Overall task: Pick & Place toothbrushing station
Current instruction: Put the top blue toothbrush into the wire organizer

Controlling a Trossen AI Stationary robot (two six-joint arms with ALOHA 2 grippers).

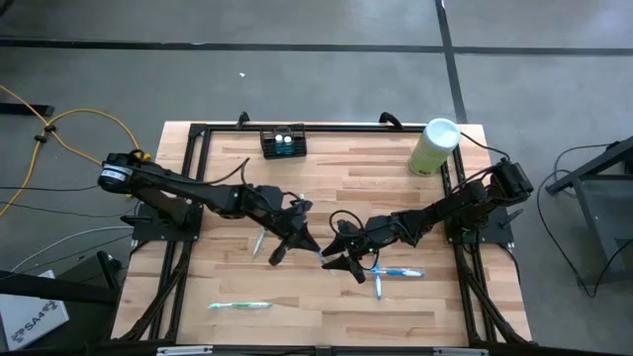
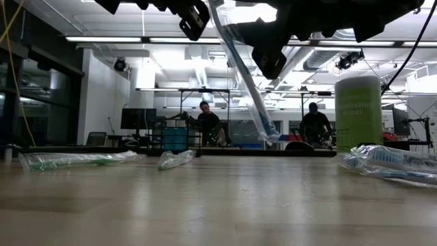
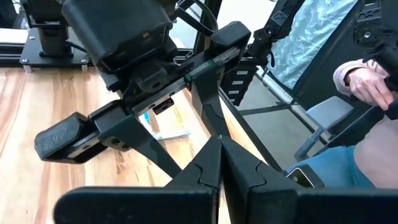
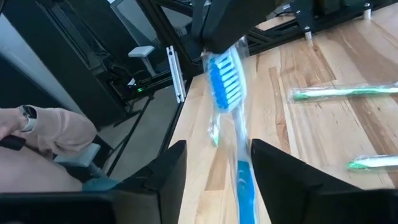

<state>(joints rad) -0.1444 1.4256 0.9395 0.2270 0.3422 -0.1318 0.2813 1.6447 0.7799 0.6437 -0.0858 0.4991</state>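
A: From above I get even, soft light; the wooden table (image 1: 326, 198) is evenly lit and the arms cast only faint shadows on it.

B: At table height I look into ceiling strip lights (image 2: 130, 39); they glare, so the arms overhead read as black silhouettes, and the near tabletop is blurred with a pale sheen.

A: In my right wrist view the blue toothbrush (image 4: 227, 93) is clear; the dark fingers (image 4: 283, 180) nearest the lens are out of focus.
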